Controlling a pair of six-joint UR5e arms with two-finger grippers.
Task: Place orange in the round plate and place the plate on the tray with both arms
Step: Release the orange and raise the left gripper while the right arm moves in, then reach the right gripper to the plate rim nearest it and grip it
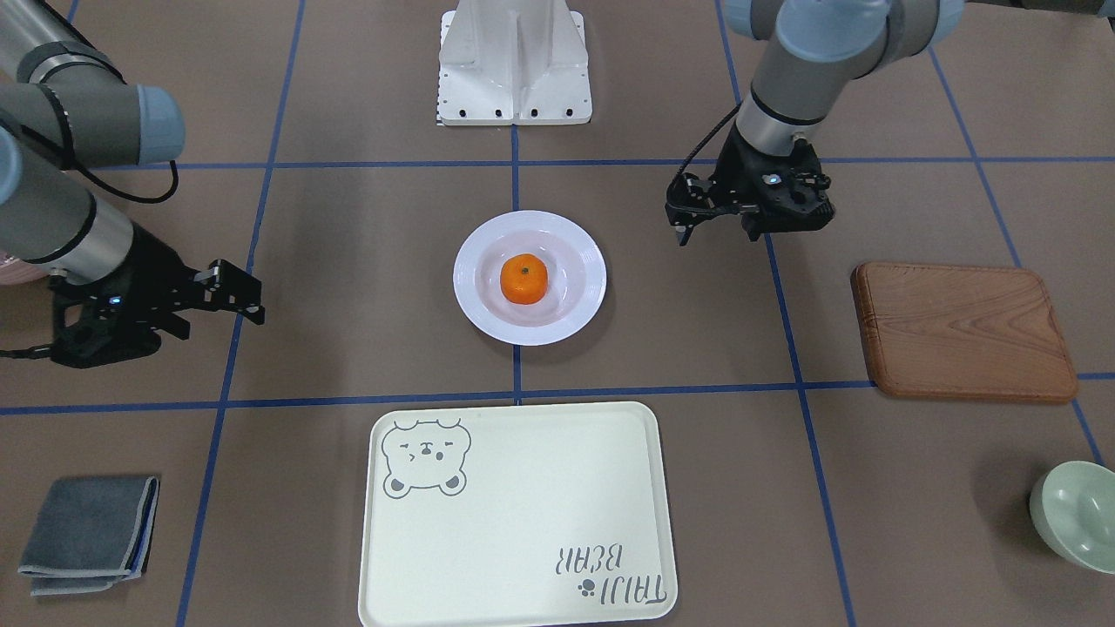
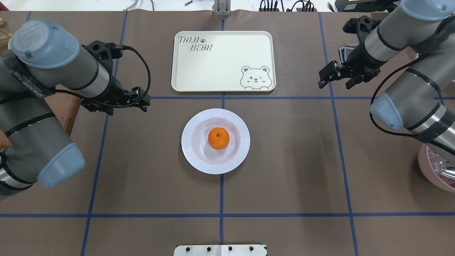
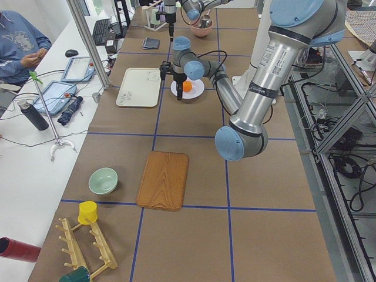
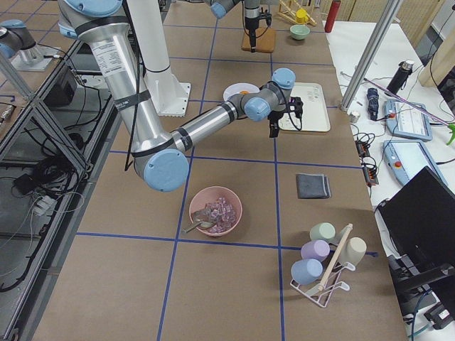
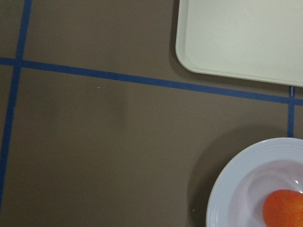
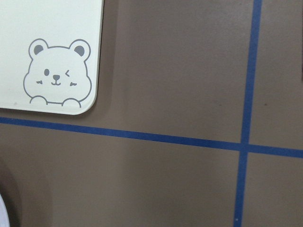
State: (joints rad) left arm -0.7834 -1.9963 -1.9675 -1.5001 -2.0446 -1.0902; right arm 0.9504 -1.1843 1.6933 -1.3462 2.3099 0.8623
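Orange (image 1: 523,278) fruit is seen resting at the middle of the white plate (image 1: 488,315), stem dot upward, touched by neither gripper. The plate is set flat on the brown table (image 1: 366,287), on a blue tape line that runs away from the robot's base.

The tray (image 1: 523,531) is laid beyond the plate, on the side away from the robot. It is kept apart from the plate by a strip of bare table and a crossing tape line. Nothing is carried on the tray, and its bear drawing is turned toward the robot's right.

The left gripper (image 1: 716,235) is held near the plate on the robot's left, clear of the rim, with its fingers spread apart and nothing between them. The right gripper (image 1: 260,300) is held farther from the plate on the opposite side, likewise with its fingers apart and nothing gripped. In the left wrist view, part of the plate's rim and an edge of the orange are caught at the lower right corner. Only a sliver at the lower left edge, which may be the plate, is caught in the right wrist view.

Farther from the plate than the left gripper, a wooden board (image 1: 962,331) and a green bowl (image 1: 1080,514) are placed. A folded grey cloth (image 1: 87,531) is laid well apart on the right gripper's side.
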